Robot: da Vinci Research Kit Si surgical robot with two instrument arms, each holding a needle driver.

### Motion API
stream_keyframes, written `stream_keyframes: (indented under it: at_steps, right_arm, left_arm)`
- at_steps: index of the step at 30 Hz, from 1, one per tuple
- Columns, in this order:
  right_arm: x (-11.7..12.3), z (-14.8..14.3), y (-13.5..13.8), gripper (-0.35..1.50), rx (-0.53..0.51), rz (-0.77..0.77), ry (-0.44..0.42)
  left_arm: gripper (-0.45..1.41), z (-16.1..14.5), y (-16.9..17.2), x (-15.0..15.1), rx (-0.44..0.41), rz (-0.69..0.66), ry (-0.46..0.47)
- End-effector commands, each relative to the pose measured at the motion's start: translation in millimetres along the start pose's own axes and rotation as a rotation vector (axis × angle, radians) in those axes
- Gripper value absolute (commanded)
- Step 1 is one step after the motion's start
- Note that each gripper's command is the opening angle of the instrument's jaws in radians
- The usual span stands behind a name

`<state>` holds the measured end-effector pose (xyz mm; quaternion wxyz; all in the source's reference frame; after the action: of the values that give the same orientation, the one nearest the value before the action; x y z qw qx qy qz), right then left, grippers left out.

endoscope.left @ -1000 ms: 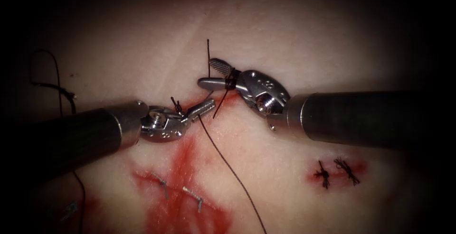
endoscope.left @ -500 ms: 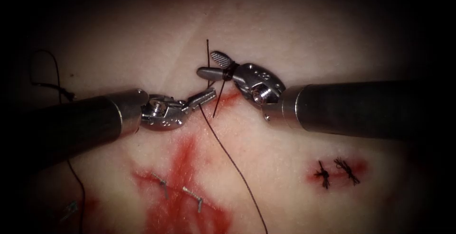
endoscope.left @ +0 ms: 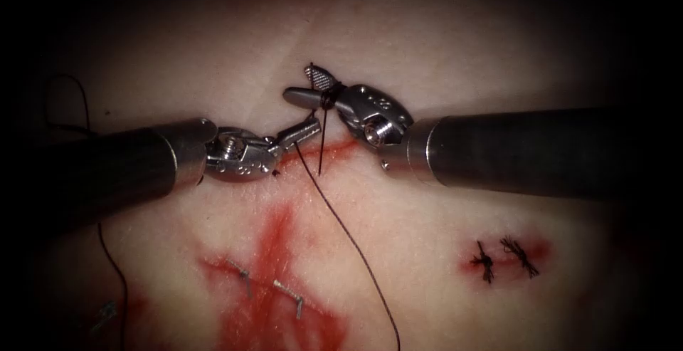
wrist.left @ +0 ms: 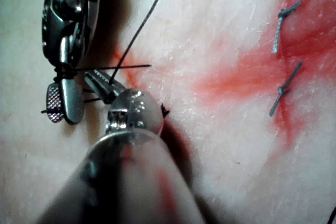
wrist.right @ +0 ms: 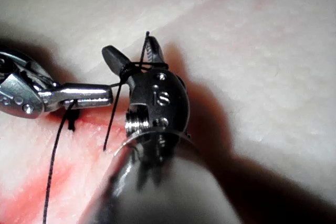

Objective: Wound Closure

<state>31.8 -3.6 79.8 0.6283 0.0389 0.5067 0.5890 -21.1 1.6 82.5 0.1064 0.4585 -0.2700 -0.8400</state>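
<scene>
On the tissue, my left tool comes in from the left with its jaws shut on the dark thread, just above the red cut. The thread runs from those jaws down toward the near edge. My right tool stands just above and right of them, jaws open. Thread is wrapped around the base of its jaws, and a short end hangs down from there. The left wrist view has the left tool on the thread beside the right tool. The right wrist view has the wraps on the right tool.
Two grey thread stitches sit in a patch of red fluid on the near tissue. Two tied knots with cut ends lie right of the cut. More thread trails beside the left shaft.
Both tools have moved up and away from the near edge, the right one also leftward. The left jaws rose closer to the right jaws, and the hanging thread end shifted with them.
</scene>
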Motion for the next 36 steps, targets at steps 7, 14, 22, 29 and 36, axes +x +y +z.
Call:
stream_keyframes:
  at_steps: [7, 14, 22, 29, 36]
  right_arm:
    - [-1.0, 0.0, -1.0, -0.35, -0.04, -0.002, -0.023]
    - [-3.5, -1.0, -1.8, -0.35, -0.049, -0.028, -0.037]
    - [-5.5, -3.2, -1.7, -0.35, -0.004, -0.163, 0.035]
    - [-6.7, -6.1, -2.1, -0.35, 0.045, -0.378, 0.065]
    - [-7.4, -6.2, -2.1, -0.35, 0.064, -0.432, 0.073]
  left_arm:
    - [-0.45, 0.5, 0.4, -0.2, -0.001, 0.003, 0.004]
    - [-0.45, -0.6, 1.4, -0.3, -0.016, 0.007, 0.013]
    - [-0.45, -3.2, 1.8, -1.4, -0.04, -0.028, 0.024]
    - [-0.45, -3.9, -2.8, -3.3, -0.044, -0.059, -0.005]
    - [-0.45, -5.7, -9.3, -4.8, -0.034, -0.12, -0.03]
